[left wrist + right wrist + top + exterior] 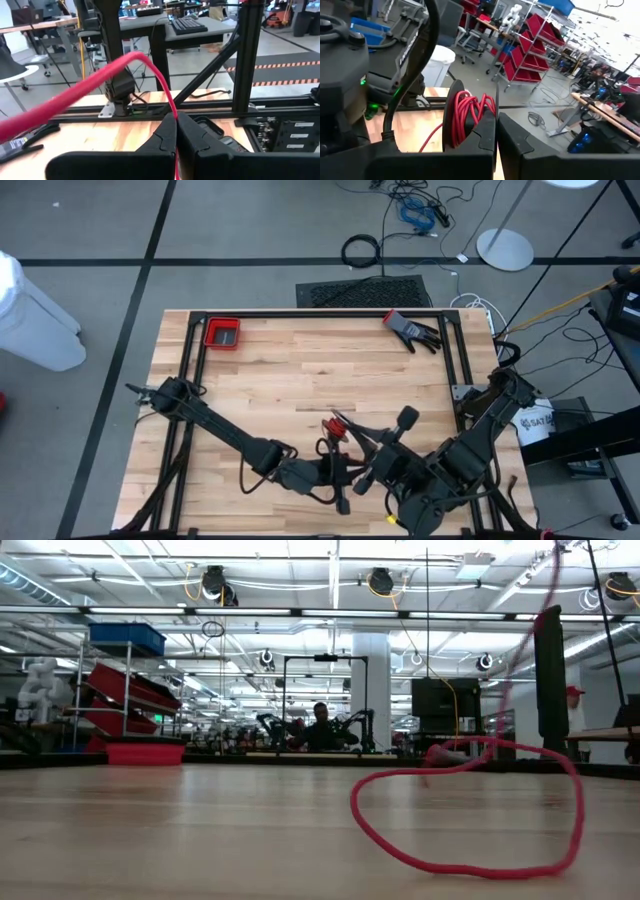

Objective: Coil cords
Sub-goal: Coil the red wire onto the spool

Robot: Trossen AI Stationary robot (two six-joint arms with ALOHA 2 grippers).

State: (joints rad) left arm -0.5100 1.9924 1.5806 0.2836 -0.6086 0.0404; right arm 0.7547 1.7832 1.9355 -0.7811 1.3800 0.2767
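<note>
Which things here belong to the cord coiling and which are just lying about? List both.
Job:
red cord, pinched in the shut left gripper
its coiled part, with the shut right gripper

Lying about:
red bin
black-and-red glove

Thin red cord (470,850); partly coiled; loop on table

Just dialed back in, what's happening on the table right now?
Both arms are working the red cord near the table's front edge. The left gripper is shut on a strand of it. The right gripper is shut too, beside a bundle of red loops wound against a black disc, apparently pinching the spool's rim. A loose loop of cord lies on the wood in the low view. A red tray and glove sit at the far edge, untouched.
</note>
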